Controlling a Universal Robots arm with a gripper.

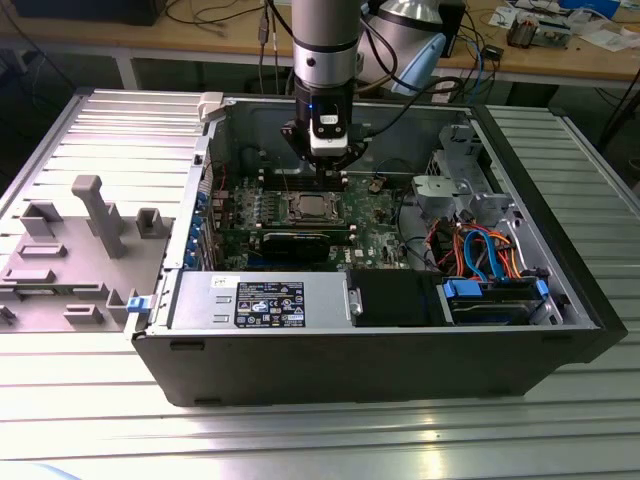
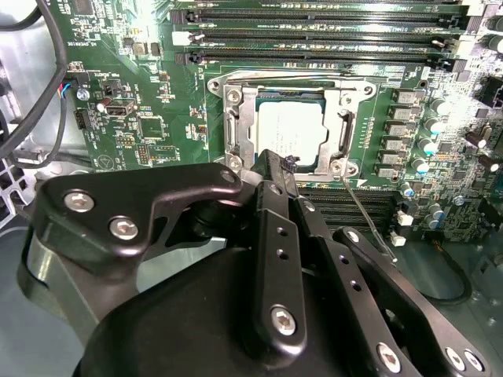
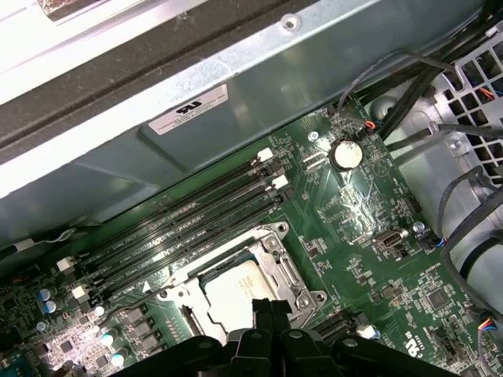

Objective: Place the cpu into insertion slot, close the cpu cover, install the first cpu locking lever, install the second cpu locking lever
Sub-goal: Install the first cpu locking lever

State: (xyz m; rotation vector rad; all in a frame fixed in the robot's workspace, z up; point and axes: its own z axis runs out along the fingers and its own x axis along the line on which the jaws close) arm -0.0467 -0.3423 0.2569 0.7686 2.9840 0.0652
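The cpu [image 2: 289, 140] lies flat in the square socket on the green motherboard, its silver top showing through the window of the cpu cover [image 2: 238, 126], which lies down over it. The insertion slot is hidden under both. A thin wire locking lever [image 2: 366, 217] sticks up loose from one socket corner. My gripper [image 2: 273, 160] hovers shut just above the socket's edge, with nothing between its fingers. In the exterior view the gripper [image 1: 327, 172] hangs over the cpu [image 1: 310, 208]. The first wrist view shows the cpu [image 3: 234, 294], the cpu cover [image 3: 284, 267] and the gripper [image 3: 273, 308].
The open computer case [image 1: 350, 350] lies on a ribbed metal table. Long black memory slots [image 2: 314, 35] run beside the socket. A round coin battery [image 3: 343, 154] sits nearby. Cables [image 1: 480, 250] and drive bays fill the exterior view's right; a grey fixture [image 1: 90, 215] stands at its left.
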